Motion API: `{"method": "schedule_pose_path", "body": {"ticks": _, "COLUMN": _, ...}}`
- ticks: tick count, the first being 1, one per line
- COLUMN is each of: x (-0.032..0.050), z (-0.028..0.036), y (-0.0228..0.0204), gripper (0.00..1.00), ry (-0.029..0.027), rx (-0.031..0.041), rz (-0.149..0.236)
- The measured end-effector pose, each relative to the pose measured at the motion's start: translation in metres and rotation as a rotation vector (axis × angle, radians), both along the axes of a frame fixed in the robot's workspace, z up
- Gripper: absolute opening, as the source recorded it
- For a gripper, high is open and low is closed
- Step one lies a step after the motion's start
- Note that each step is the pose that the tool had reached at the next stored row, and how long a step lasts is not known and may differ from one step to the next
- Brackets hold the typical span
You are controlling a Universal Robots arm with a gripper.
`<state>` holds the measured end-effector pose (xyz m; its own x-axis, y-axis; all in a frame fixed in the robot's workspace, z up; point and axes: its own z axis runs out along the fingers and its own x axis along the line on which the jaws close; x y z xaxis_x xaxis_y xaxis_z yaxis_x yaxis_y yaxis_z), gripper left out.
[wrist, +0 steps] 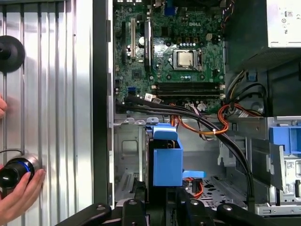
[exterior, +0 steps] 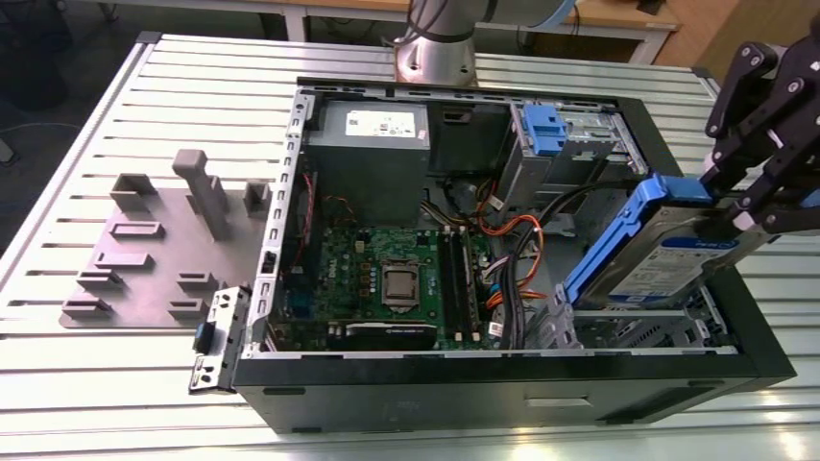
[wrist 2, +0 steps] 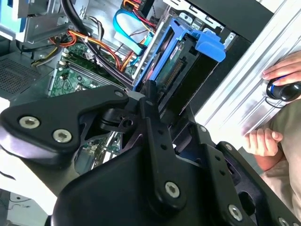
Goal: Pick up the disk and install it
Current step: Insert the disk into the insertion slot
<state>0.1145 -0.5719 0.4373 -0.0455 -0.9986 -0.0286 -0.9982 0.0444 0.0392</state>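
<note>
The disk [exterior: 654, 252], a silver drive with blue side rails and a white-and-blue label, hangs tilted over the drive bay [exterior: 640, 331] at the front corner of the open computer case [exterior: 513, 360], on the exterior view's right. Its lower end dips into the case; I cannot tell whether it touches the bay. My gripper [exterior: 733, 206] is shut on the disk's upper end, its black linkage rising to the right. The second wrist view shows the disk [wrist 2: 181, 61] beyond my fingers [wrist 2: 150, 106]. In the first wrist view its blue end piece [wrist: 167, 157] sits just past my gripper [wrist: 162, 205].
Inside the case lie the motherboard [exterior: 384, 279], a grey power supply box [exterior: 372, 154], a blue clip on a silver cage [exterior: 544, 130] and orange and black cables [exterior: 506, 240]. A grey fixture plate [exterior: 154, 240] lies on the slatted table. A person's hand [wrist: 19, 197] rests on a black knob beside the case.
</note>
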Motion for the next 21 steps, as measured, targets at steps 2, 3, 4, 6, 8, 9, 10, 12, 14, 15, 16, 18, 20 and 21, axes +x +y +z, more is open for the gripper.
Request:
{"method": "schedule_pose_path", "body": {"ticks": 2, "x": 0.0, "z": -0.0033, "y": 0.0, "gripper": 0.35, "ry": 0.0, "rx": -0.0001, "rz": -0.004}}
{"method": "schedule_pose_path", "body": {"ticks": 3, "x": 0.0, "z": -0.005, "y": 0.0, "gripper": 0.35, "ry": 0.0, "rx": -0.0001, "rz": -0.006}}
{"method": "schedule_pose_path", "body": {"ticks": 4, "x": 0.0, "z": -0.0069, "y": 0.0, "gripper": 0.35, "ry": 0.0, "rx": 0.0, "rz": -0.008}}
{"method": "schedule_pose_path", "body": {"ticks": 6, "x": 0.0, "z": -0.0092, "y": 0.0, "gripper": 0.35, "ry": 0.0, "rx": 0.0001, "rz": -0.011}}
{"method": "schedule_pose_path", "body": {"ticks": 8, "x": 0.0, "z": -0.0092, "y": 0.0, "gripper": 0.35, "ry": 0.0, "rx": -0.0001, "rz": -0.011}}
{"method": "schedule_pose_path", "body": {"ticks": 9, "x": 0.0, "z": -0.0092, "y": 0.0, "gripper": 0.35, "ry": 0.0, "rx": -0.0002, "rz": -0.011}}
{"method": "schedule_pose_path", "body": {"ticks": 10, "x": 0.0, "z": -0.0092, "y": 0.0, "gripper": 0.35, "ry": 0.0, "rx": -0.0002, "rz": -0.011}}
{"method": "schedule_pose_path", "body": {"ticks": 12, "x": 0.0, "z": -0.0102, "y": 0.0, "gripper": 0.35, "ry": 0.0, "rx": 0.0002, "rz": -0.011}}
{"method": "schedule_pose_path", "body": {"ticks": 14, "x": 0.0, "z": -0.0136, "y": -0.0002, "gripper": 0.35, "ry": 0.0, "rx": 0.0002, "rz": -0.011}}
{"method": "schedule_pose_path", "body": {"ticks": 15, "x": 0.0, "z": -0.0155, "y": -0.0002, "gripper": 0.35, "ry": 0.0, "rx": 0.0, "rz": -0.011}}
{"method": "schedule_pose_path", "body": {"ticks": 16, "x": 0.0, "z": -0.0173, "y": -0.0003, "gripper": 0.35, "ry": 0.0, "rx": -0.0001, "rz": -0.011}}
{"method": "schedule_pose_path", "body": {"ticks": 18, "x": 0.0, "z": -0.0209, "y": -0.0005, "gripper": 0.35, "ry": 0.0, "rx": 0.0, "rz": -0.011}}
{"method": "schedule_pose_path", "body": {"ticks": 20, "x": 0.0, "z": -0.0245, "y": -0.0006, "gripper": 0.35, "ry": 0.0, "rx": 0.0001, "rz": -0.011}}
{"method": "schedule_pose_path", "body": {"ticks": 21, "x": 0.0, "z": -0.0265, "y": -0.0007, "gripper": 0.35, "ry": 0.0, "rx": 0.0, "rz": -0.011}}
